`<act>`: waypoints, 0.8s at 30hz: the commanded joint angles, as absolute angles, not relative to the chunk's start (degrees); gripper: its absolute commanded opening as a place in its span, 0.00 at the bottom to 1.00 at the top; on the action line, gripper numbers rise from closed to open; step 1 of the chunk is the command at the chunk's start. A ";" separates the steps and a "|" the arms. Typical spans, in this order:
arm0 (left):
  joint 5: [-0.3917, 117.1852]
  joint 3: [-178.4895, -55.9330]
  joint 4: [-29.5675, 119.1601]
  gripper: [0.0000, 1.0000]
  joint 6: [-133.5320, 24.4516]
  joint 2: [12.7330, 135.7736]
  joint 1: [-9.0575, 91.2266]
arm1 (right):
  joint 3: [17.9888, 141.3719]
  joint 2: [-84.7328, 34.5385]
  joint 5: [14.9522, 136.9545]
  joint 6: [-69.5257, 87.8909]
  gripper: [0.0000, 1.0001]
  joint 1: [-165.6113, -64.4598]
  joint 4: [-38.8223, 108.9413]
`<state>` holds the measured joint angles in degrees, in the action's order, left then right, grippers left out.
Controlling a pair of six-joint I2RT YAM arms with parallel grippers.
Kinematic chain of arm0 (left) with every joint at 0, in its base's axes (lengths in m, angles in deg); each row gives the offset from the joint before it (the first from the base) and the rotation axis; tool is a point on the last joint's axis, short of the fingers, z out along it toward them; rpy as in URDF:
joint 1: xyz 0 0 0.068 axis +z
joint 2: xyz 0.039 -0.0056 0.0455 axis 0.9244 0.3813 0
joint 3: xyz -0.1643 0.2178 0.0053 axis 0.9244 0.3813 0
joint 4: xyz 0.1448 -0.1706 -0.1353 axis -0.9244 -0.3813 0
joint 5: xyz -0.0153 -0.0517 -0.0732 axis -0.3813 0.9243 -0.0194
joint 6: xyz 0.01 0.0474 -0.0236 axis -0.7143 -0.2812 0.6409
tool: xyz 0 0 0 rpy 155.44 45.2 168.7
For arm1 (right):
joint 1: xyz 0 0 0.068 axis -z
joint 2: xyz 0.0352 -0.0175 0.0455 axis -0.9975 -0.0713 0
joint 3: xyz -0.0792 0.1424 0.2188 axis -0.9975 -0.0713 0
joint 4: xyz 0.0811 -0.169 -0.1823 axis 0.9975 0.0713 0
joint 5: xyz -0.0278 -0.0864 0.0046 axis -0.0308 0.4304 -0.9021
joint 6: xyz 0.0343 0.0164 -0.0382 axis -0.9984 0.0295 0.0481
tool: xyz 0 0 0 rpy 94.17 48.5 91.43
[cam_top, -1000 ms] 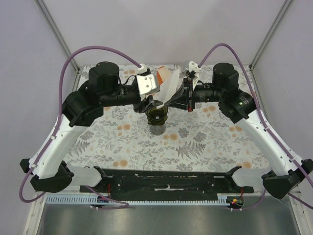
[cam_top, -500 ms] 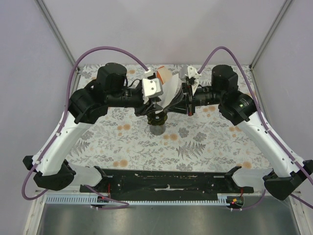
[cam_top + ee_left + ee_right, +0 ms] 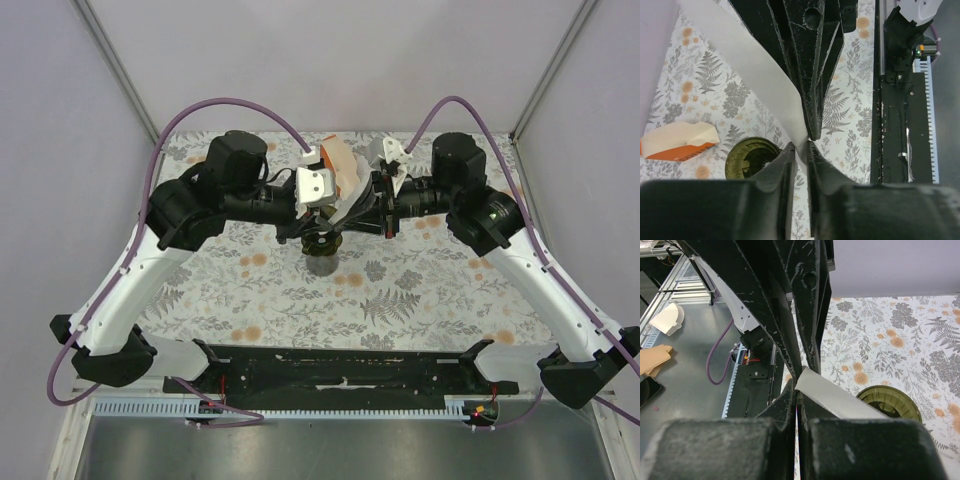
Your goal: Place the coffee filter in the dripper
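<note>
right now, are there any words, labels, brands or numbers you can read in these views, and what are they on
None can be read in any view.
The orange-and-cream pack: no print on the faces that show.
The coffee filter: plain white.
The dripper: no marking visible.
The table cover: only a fern and flower pattern.

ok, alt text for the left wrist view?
A white coffee filter runs diagonally across the frame, pinched by the right tool reaching in from the top, its lower tip in the narrow gap of the left tool. Lower left stands the dark green dripper, an orange-and-cream pack beside it on the floral tablecloth.
</note>
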<state>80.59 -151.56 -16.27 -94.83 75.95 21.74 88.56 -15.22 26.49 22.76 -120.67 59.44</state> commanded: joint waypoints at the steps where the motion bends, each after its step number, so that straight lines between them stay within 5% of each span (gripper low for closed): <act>1: 83.18 -152.36 -17.07 0.10 -95.83 76.45 21.35 | 91.85 -15.38 24.88 23.56 0.00 -120.98 58.81; 2: 82.83 -152.44 -16.72 0.02 -95.22 76.54 21.27 | 91.94 -15.56 24.88 23.73 0.00 -120.89 58.81; 6: 81.16 -152.36 -15.41 0.02 -92.85 76.02 21.27 | 90.89 -14.51 28.03 24.52 0.04 -120.63 59.16; 9: 81.07 -151.83 -14.00 0.02 -91.09 75.40 21.27 | 88.52 -11.97 28.93 25.05 0.33 -118.87 59.25; 13: 81.16 -151.56 -12.94 0.02 -90.38 74.96 21.27 | 87.19 -9.67 27.88 25.75 0.47 -118.16 59.16; 24: 81.33 -152.09 -12.59 0.02 -90.29 75.49 21.35 | 88.77 -11.95 26.64 22.50 0.32 -118.16 58.02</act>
